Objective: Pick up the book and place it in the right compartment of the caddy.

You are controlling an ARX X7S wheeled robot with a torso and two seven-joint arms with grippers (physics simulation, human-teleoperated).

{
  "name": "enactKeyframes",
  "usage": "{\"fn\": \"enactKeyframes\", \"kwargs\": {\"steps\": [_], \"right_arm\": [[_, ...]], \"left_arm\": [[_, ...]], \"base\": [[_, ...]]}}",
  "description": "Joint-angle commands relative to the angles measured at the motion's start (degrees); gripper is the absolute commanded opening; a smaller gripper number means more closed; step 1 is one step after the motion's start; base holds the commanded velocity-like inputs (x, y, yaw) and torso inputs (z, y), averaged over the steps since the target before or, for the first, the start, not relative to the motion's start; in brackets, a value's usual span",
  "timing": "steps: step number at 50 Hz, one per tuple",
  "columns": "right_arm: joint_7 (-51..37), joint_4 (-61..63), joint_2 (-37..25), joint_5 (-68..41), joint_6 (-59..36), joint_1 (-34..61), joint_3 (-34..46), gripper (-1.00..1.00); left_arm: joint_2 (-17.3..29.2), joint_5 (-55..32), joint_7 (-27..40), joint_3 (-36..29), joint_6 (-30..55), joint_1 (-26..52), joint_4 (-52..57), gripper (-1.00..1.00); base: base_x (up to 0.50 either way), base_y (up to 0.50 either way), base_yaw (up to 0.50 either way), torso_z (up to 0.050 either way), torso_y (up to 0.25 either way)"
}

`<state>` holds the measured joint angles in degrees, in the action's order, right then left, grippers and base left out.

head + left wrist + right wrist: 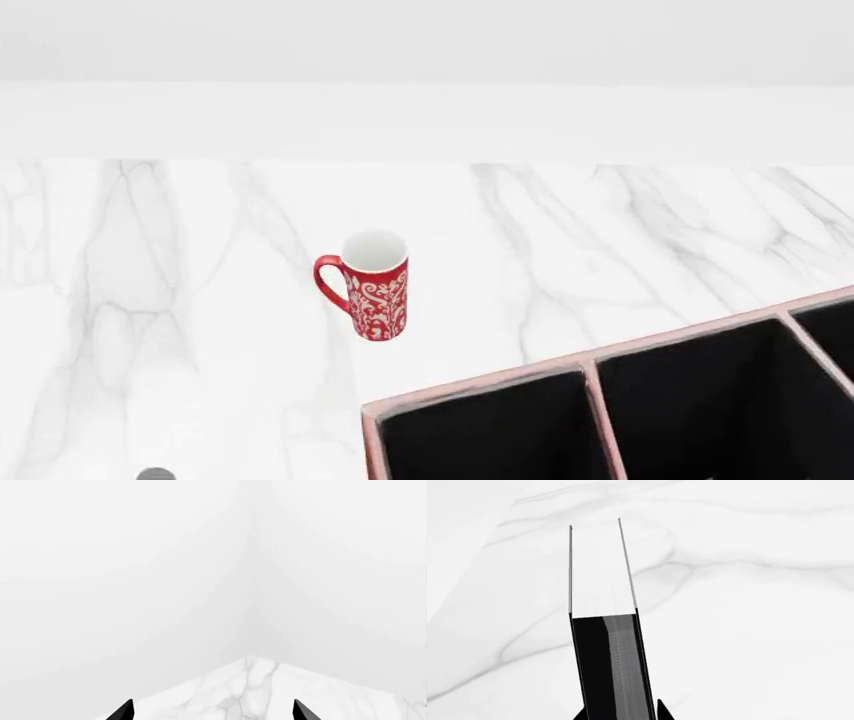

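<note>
The book (610, 670), with black covers and white page edges, shows only in the right wrist view. It stands out from between my right gripper's (622, 711) fingers, which are shut on its two covers, above the marble surface. The caddy (587, 366), reddish-brown with pale pink rims and black inside, is at the bottom right of the head view. Two compartments and part of a third show. My left gripper (213, 706) is open and empty, its fingertips over a corner of the marble table (253, 690). Neither gripper shows in the head view.
A tall red patterned mug (376, 288) stands upright on the white marble table (641, 230), to the left of and beyond the caddy. White walls lie behind the table. A small grey part (156, 473) shows at the bottom edge.
</note>
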<state>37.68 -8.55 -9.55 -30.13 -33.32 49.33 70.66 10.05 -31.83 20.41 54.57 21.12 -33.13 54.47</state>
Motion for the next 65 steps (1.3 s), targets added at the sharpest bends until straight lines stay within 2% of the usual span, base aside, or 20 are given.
{"fn": "enactKeyframes", "kwargs": {"steps": [1, 22, 29, 37, 40, 47, 52, 65], "right_arm": [[-2.27, 4.13, -0.78, -1.57, -0.79, 0.52, -1.92, -1.00], [-13.48, 18.44, -4.94, -9.56, -9.05, 5.12, -14.24, -1.00], [-19.94, 22.33, -5.36, -17.08, -17.35, 8.97, -21.75, -1.00], [-31.18, 26.22, -5.28, -27.81, -28.99, 14.60, -31.80, -1.00], [-34.22, 26.00, -4.83, -32.52, -32.06, 16.29, -35.69, -1.00], [-37.83, 24.34, -5.59, -34.92, -33.00, 18.18, -40.10, -1.00], [-40.96, 23.30, -7.53, -34.20, -32.95, 19.54, -42.67, -1.00], [-54.15, 21.16, -13.42, -38.04, -39.73, 21.09, -50.25, -1.00]], "left_arm": [[0.39, -0.11, 0.28, -0.30, 0.16, 0.11, 0.06, 1.00], [0.30, -0.50, 0.22, 0.10, -0.47, -0.47, 0.13, 1.00], [0.32, -0.74, 0.19, 0.21, -0.66, -0.54, 0.17, 1.00], [0.28, -1.23, 0.12, 0.46, -0.96, -0.54, -0.10, 1.00], [0.52, -1.61, 0.38, 0.61, -0.70, -0.49, 0.16, 1.00], [0.59, -2.31, 0.44, 1.26, -0.77, -0.80, 0.42, 1.00], [0.80, -2.50, 0.46, 1.42, -0.77, -0.84, 0.37, 1.00], [1.02, -1.87, 0.55, 0.51, -0.83, -0.53, 0.11, 1.00]], "base": [[0.00, 0.00, 0.00, 0.000, 0.000], [0.00, 0.00, 0.00, 0.000, 0.001], [0.00, 0.00, 0.00, 0.000, 0.000], [0.00, 0.00, 0.00, 0.000, 0.001], [0.00, 0.00, 0.00, 0.000, 0.000], [0.00, 0.00, 0.00, 0.000, 0.001], [0.00, 0.00, 0.00, 0.000, 0.000], [0.00, 0.00, 0.00, 0.000, 0.001]]}}
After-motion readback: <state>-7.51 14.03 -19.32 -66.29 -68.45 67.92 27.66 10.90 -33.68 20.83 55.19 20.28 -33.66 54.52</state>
